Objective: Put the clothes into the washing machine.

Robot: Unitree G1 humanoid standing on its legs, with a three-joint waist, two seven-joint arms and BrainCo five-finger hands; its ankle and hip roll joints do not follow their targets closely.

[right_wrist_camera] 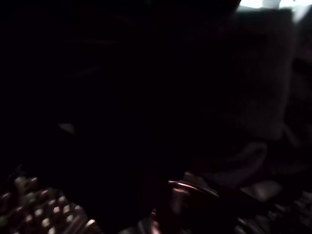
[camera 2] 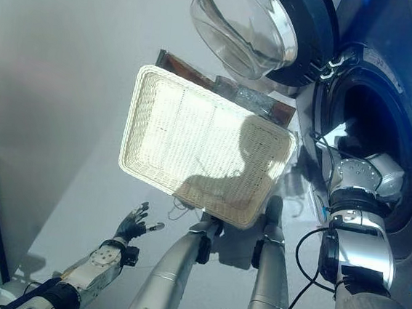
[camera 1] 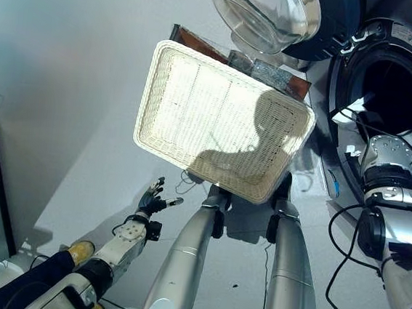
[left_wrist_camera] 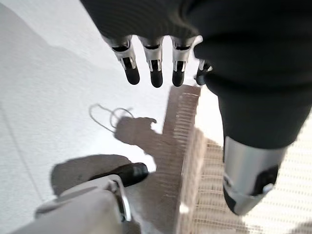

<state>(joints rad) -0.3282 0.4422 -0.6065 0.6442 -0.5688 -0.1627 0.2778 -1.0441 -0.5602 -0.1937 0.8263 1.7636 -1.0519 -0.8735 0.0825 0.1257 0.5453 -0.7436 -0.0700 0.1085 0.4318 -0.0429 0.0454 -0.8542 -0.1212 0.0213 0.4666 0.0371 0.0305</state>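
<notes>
Clothes: cannot tell where they are; the right wrist view is near black inside the washing machine [camera 1: 387, 92] drum, with only a vague pale fold of something. The right arm reaches forward into the round drum opening, forearm across the rim, hand hidden inside (fingers cannot be told). The machine's door [camera 1: 267, 14], glass bowl, stands swung open just above the basket [camera 1: 217, 119]. The cream wicker basket sits on the floor [camera 1: 67, 75] just left of the machine, its bare woven bottom showing. The left hand [camera 1: 154, 202] hangs low over the floor, near the basket's near corner, fingers [left_wrist_camera: 156, 78] straight and spread, holding nothing (left wrist view shows basket rim beside them). No writing legible.
</notes>
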